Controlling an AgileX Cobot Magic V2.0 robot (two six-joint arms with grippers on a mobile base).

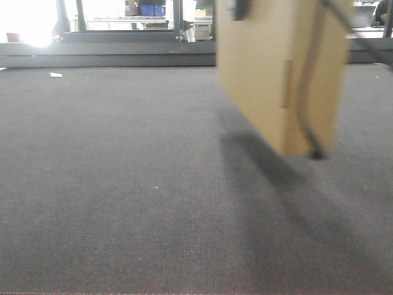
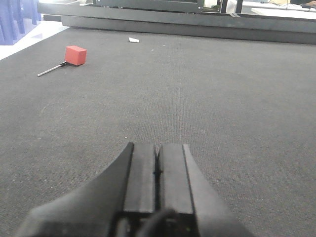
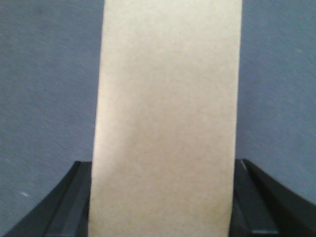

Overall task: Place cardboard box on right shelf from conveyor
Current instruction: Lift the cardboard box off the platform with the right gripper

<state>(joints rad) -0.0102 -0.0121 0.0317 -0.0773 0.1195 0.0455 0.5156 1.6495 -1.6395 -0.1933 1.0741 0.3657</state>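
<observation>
The plain tan cardboard box (image 1: 270, 67) hangs tilted in the air at the upper right of the front view, its lower corner clear of the conveyor (image 1: 123, 184), where it casts a shadow. In the right wrist view the cardboard box (image 3: 168, 113) fills the middle, and my right gripper (image 3: 160, 165) is shut on it, one black finger on each side. A dark cable runs down the box's face. My left gripper (image 2: 158, 145) is shut on nothing, low over the grey belt (image 2: 222, 98). The right shelf is out of view.
A small red block on a thin rod (image 2: 75, 55) lies on the belt at the far left, and a white scrap (image 2: 133, 40) near the far edge. The black frame rail (image 1: 104, 54) borders the belt's far side. Blue bins (image 1: 150, 10) stand beyond it.
</observation>
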